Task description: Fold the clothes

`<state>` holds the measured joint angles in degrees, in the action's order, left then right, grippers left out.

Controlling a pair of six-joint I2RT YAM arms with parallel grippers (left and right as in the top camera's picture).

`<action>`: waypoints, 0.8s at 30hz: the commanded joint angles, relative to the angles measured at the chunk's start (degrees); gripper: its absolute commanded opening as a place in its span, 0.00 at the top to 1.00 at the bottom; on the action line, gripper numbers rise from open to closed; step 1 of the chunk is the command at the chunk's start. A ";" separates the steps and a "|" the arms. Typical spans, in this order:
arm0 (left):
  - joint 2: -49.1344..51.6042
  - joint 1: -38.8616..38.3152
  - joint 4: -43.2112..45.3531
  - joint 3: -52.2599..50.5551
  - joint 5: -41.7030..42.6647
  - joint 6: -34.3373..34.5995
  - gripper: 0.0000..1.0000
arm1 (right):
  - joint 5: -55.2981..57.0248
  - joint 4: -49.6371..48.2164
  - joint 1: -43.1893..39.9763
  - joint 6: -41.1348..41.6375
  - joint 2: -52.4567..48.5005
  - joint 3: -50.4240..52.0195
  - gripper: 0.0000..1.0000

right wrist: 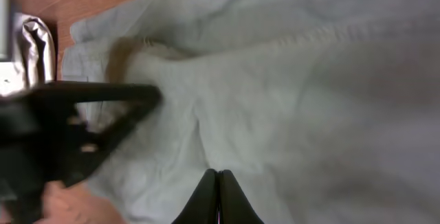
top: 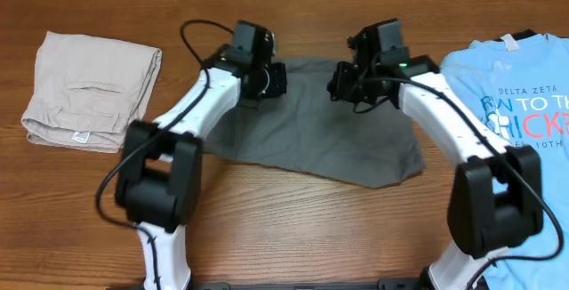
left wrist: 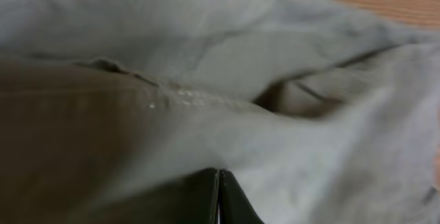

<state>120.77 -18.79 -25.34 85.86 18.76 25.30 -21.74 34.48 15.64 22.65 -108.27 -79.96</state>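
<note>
- The left pincer (left wrist: 218,174) is closed tight, tips down on the plain dark grey woven shorts (top: 329,134), which spread beneath and ahead of it. I cannot tell whether cloth is nipped.
- The right pincer (right wrist: 218,174) is closed too, over the same shorts.
- Outward of the right pincer lies a light blue T-shirt (top: 516,85) reading "DELTA ZETA".
- Outward of the left pincer sits a folded beige garment (top: 89,90); its small white tag (top: 80,136) is unreadable.
</note>
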 commanded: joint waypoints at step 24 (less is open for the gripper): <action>3.72 3.43 6.25 0.63 -2.84 -2.62 0.96 | 21.73 -11.69 -4.11 -0.20 -14.05 -2.45 0.89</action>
<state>126.54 -17.19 -18.85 85.62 19.14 24.69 -4.58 22.70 13.96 22.52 -122.08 -80.51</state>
